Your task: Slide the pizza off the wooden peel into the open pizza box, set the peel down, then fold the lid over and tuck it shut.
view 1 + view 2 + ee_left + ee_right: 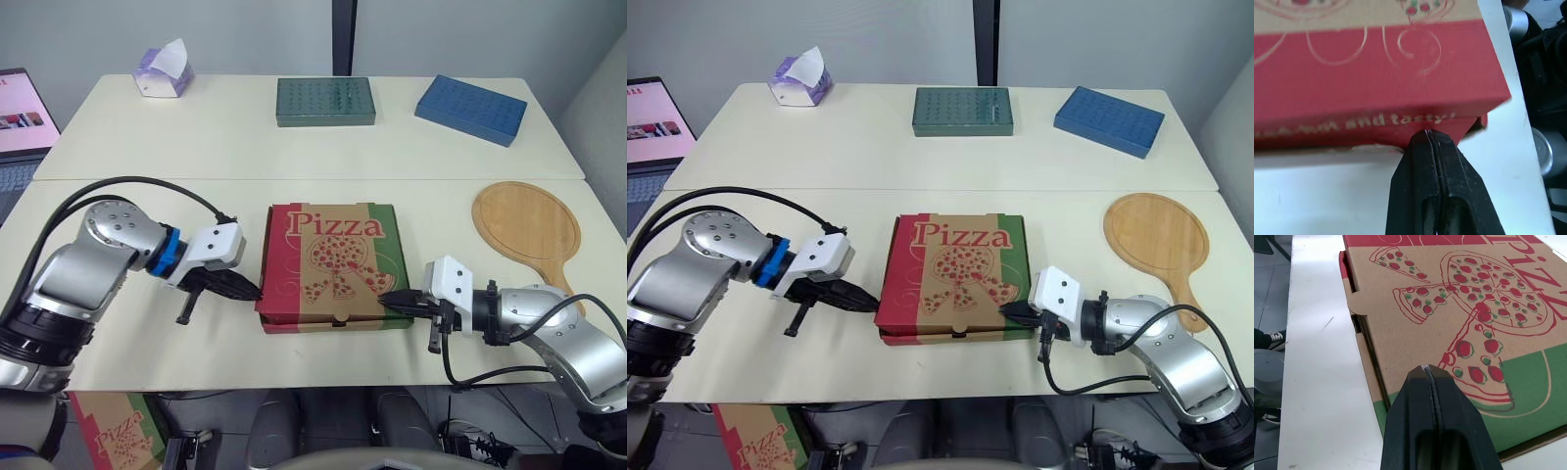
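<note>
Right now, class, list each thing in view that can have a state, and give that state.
Pizza box: lid folded down.
Peel: empty, lying flat, apart from the pizza box.
Left hand: shut, tip at the pizza box's left side.
Right hand: shut, tip at the pizza box's right front corner.
Laptop: open, screen lit.
Tissue box: open, tissue sticking up.

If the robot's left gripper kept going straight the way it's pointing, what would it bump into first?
The pizza box. The left gripper, shut, points straight at its red side wall near a corner, and seems almost touching, though the gap is hard to judge.
</note>
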Robot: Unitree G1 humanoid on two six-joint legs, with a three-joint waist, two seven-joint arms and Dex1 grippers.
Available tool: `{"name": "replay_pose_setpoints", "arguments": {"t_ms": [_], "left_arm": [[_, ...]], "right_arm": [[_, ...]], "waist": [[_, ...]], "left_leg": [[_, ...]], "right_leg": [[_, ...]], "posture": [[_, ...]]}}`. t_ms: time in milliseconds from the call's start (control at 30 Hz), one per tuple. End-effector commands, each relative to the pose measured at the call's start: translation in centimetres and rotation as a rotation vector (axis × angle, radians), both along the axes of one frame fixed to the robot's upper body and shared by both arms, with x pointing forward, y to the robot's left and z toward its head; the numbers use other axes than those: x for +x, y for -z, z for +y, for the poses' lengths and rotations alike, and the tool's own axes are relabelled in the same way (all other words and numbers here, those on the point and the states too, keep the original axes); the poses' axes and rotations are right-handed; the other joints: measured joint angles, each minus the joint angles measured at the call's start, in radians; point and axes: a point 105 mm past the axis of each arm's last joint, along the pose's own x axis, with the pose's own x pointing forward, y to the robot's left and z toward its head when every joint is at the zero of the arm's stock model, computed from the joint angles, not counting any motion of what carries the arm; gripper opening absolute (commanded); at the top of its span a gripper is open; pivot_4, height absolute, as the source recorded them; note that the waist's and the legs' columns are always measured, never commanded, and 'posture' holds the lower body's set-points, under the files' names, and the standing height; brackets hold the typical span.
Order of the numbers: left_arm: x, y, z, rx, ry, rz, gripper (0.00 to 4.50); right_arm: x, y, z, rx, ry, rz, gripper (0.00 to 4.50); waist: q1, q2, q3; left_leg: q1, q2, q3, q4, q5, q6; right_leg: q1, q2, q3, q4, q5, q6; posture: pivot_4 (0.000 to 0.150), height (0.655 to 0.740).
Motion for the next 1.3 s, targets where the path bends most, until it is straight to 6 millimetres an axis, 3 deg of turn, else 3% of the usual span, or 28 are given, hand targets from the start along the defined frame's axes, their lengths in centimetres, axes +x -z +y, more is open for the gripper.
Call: {"name": "replay_pose_setpoints", "arguments": {"t_ms": [33,133,267,433,600,800,933,1100,1200,1300], "left_arm": [[0.0,-0.7,-0.6,-0.013,0.014,-0.032,0.00],[-0.1,-0.7,-0.4,-0.009,0.005,-0.029,0.00],[0.6,-1.2,1.4,0.008,-0.077,-0.045,0.00],[1.4,-2.8,2.7,-0.032,-0.172,-0.086,0.00],[0.8,-3.6,2.0,-0.093,-0.192,-0.060,0.00],[0.4,-1.2,-0.6,-0.173,-0.228,-0.002,0.00],[0.5,1.9,-0.1,-0.124,-0.280,0.031,0.00],[0.5,3.7,0.6,-0.114,-0.320,0.048,0.00],[0.6,0.6,-0.7,-0.331,-0.323,0.021,0.00],[1.5,-2.2,1.1,-0.460,-0.461,-0.046,0.00]], "right_arm": [[-0.1,-0.9,-0.1,0.008,-0.009,-0.029,0.03],[-0.1,-0.9,-0.1,0.007,-0.009,-0.029,0.03],[-0.2,-0.8,0.1,0.006,-0.014,-0.028,0.03],[-0.2,-0.6,0.2,0.003,-0.015,-0.026,0.03],[0.0,0.0,0.0,-0.034,-0.015,-0.032,0.03],[0.5,1.1,0.0,-0.098,0.000,-0.066,0.03],[0.5,1.2,-0.1,-0.116,0.001,-0.071,0.03],[0.6,1.2,-0.1,-0.121,0.006,-0.090,0.03],[1.3,-0.3,-0.2,-0.052,0.043,-0.145,0.03],[2.7,-2.5,-1.4,0.044,0.160,-0.200,0.03]], "waist": [[-0.001,0.000,0.000],[-0.001,0.000,0.000],[-0.002,0.000,0.000],[-0.002,0.000,0.000],[-0.002,0.000,0.000],[-0.002,0.000,0.000],[-0.002,0.000,0.000],[-0.001,0.002,-0.002],[-0.001,0.003,-0.002],[-0.002,0.000,0.000]], "left_leg": [[0.000,0.000,0.000,0.000,0.000,0.000],[0.000,0.000,0.000,0.000,0.000,0.000],[0.000,0.000,0.000,0.000,0.000,0.000],[0.000,0.000,0.000,0.000,0.000,0.000],[0.000,0.000,0.000,0.000,0.000,0.000],[0.001,0.000,0.000,0.000,0.000,0.000],[0.001,0.000,0.000,0.000,0.000,0.000],[0.003,0.000,0.001,0.000,0.000,0.000],[0.005,0.000,0.001,0.000,0.000,0.000],[0.003,0.000,0.000,0.000,0.000,0.000]], "right_leg": [[0.000,0.000,0.000,0.000,0.000,0.000],[0.000,0.000,0.000,0.000,0.000,0.000],[0.000,0.000,0.000,0.000,0.000,0.000],[0.000,0.000,0.000,0.000,0.000,0.000],[0.000,0.000,0.000,0.000,0.000,0.000],[0.000,0.000,0.000,0.000,0.000,0.000],[0.000,0.000,0.000,0.000,0.000,0.000],[0.002,0.000,0.001,0.000,0.000,0.000],[0.003,0.000,0.001,0.000,0.000,0.000],[0.001,0.000,0.001,0.001,0.000,0.000]], "posture": [[0.150,0.7400],[0.150,0.7400],[0.150,0.7400],[0.150,0.7400],[0.150,0.7400],[0.150,0.7400],[0.150,0.7400],[0.150,0.7400],[0.150,0.7400],[0.150,0.7400]]}}
